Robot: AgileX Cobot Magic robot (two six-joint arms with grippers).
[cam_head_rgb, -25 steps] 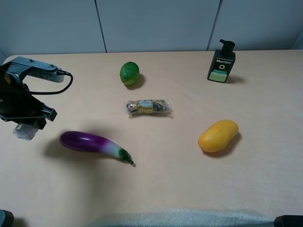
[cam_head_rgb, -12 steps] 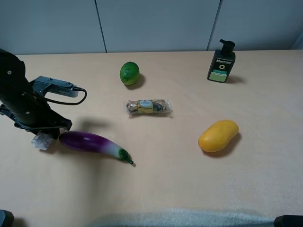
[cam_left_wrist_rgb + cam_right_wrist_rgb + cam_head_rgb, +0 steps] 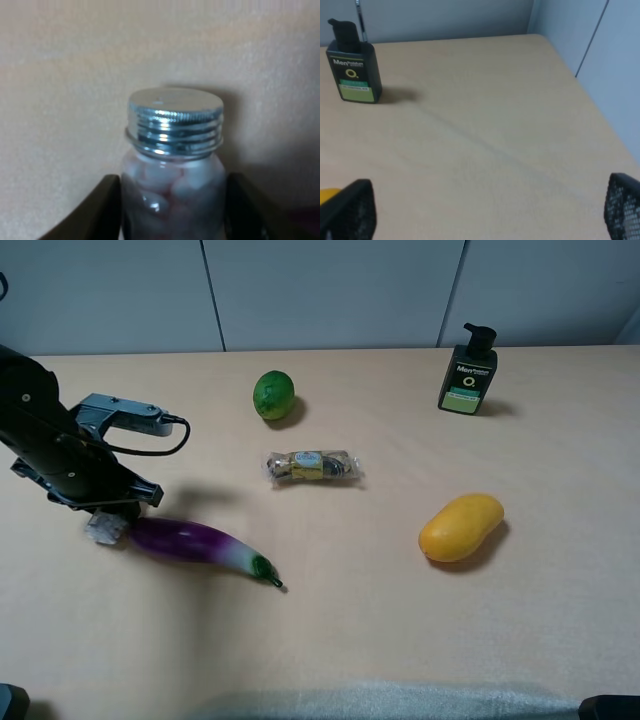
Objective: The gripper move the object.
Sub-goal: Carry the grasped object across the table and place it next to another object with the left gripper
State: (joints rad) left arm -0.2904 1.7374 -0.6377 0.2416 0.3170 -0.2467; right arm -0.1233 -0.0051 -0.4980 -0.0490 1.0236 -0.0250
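Tabletop (image 3: 380, 640) of pale beige meets grey wall panels (image 3: 330, 290), with the left hand (image 3: 112, 514) gripping the bottle (image 3: 172, 165).

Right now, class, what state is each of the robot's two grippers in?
Left gripper: closed on the small bottle of white pellets.
Right gripper: open, holding nothing.

The beige worktop (image 3: 350, 630) carried a lime (image 3: 274, 395), a foil candy pack (image 3: 312, 466), a purple eggplant (image 3: 200, 545), a mango (image 3: 460, 527) and an upright dark pump bottle (image 3: 467, 372). A small bottle (image 3: 106, 528) sat just beside the eggplant's purple end; whether it rested there was unclear.
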